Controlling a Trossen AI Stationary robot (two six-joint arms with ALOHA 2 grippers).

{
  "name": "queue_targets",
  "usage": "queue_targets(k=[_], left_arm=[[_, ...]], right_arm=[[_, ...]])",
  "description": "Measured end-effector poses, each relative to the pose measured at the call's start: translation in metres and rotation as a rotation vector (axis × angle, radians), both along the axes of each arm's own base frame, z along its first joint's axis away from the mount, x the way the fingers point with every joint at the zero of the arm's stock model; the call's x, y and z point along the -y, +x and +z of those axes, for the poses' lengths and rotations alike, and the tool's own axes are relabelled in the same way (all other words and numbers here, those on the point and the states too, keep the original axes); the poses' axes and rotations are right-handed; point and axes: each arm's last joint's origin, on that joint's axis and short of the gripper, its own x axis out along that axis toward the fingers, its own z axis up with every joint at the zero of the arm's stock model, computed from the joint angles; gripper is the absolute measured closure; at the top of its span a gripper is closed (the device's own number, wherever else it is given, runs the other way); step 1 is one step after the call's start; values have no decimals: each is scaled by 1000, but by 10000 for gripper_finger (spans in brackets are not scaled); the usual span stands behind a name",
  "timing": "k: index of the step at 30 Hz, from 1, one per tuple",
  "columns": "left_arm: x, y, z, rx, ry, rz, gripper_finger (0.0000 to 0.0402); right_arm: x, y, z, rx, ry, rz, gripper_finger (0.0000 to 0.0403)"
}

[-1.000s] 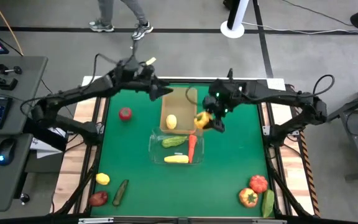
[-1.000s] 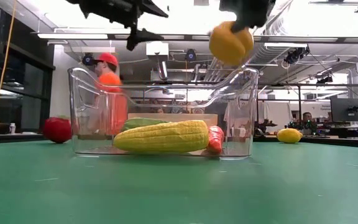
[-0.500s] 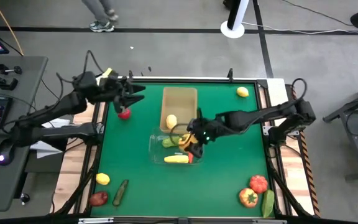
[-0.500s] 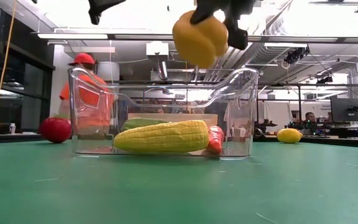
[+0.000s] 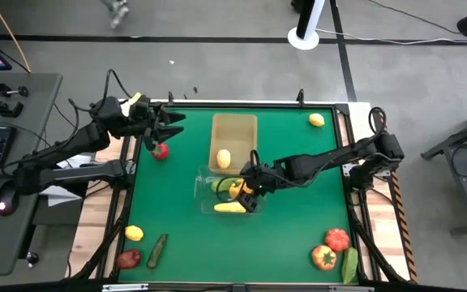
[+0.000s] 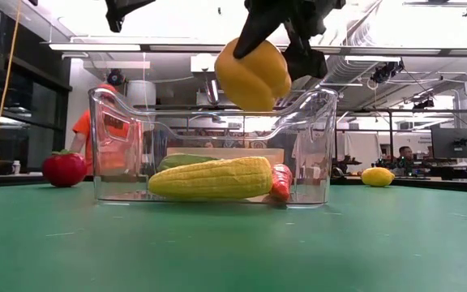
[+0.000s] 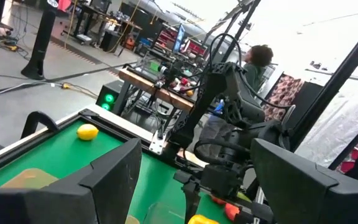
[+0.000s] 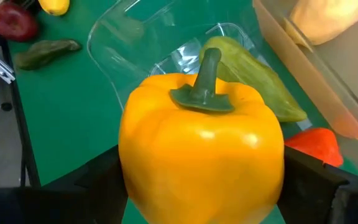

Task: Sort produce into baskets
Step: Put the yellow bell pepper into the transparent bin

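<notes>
My right gripper point(image 5: 247, 187) is opening around a yellow-orange pepper point(image 8: 201, 149), which hangs over the clear bin point(image 5: 202, 183) at about rim height point(image 6: 252, 75). The clear bin holds a corn cob point(image 6: 211, 178), a green cucumber point(image 8: 260, 84) and a red carrot point(image 6: 281, 182). The tan bin point(image 5: 235, 126) lies just beyond it with a potato point(image 5: 224, 158) inside. My left gripper point(image 5: 171, 124) is open and empty, above the table's far left, near a red tomato point(image 5: 160, 151) that rests on the mat. My right gripper has the pepper's two opposite sides point(image 8: 129, 168) between its two fingers point(image 8: 101, 180), the green stem point(image 8: 207, 74) turned toward the wrist camera. The fingers slant down from the table's right. The pepper hangs below them, lifted clear of the bin and its contents.
A lemon point(image 5: 317, 120) lies at the far right. Near left: a lemon point(image 5: 134, 234), a dark cucumber point(image 5: 157, 250), a red apple point(image 5: 128, 259). Near right: a tomato point(image 5: 337, 238), a pepper point(image 5: 323, 258), a green cucumber point(image 5: 349, 265). A person in orange point(image 6: 108, 130) stands behind the table.
My right gripper has carried the pepper from beside the tan bin toward the near edge and the left, then down over the clear bin. My left gripper has swung from the far middle toward the left edge, ending above the red tomato.
</notes>
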Motion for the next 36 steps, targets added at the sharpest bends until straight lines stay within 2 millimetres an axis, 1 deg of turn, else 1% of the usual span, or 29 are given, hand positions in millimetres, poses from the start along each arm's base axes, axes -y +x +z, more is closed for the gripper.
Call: queue_targets(k=[11, 18, 23, 27, 30, 34, 36], left_arm=[[0, 0, 0, 1, -5, -1, 112], [0, 0, 0, 0, -8, -1, 112], [0, 0, 0, 0, -8, -1, 112], [0, 0, 0, 0, -8, -1, 112], [0, 0, 0, 2, -7, -1, 112], [0, 0, 1, 7, -5, -1, 112], [0, 0, 1, 7, -5, -1, 112]], right_arm=[[-1, 2, 4, 37, 14, 4, 92], [-1, 2, 4, 41, 65, -56, 92], [-1, 3, 5, 50, 44, -28, 92], [1, 3, 5, 44, 61, 11, 89], [1, 3, 5, 44, 65, 17, 70], [4, 4, 5, 44, 57, 24, 18], [6, 4, 5, 45, 57, 19, 10]])
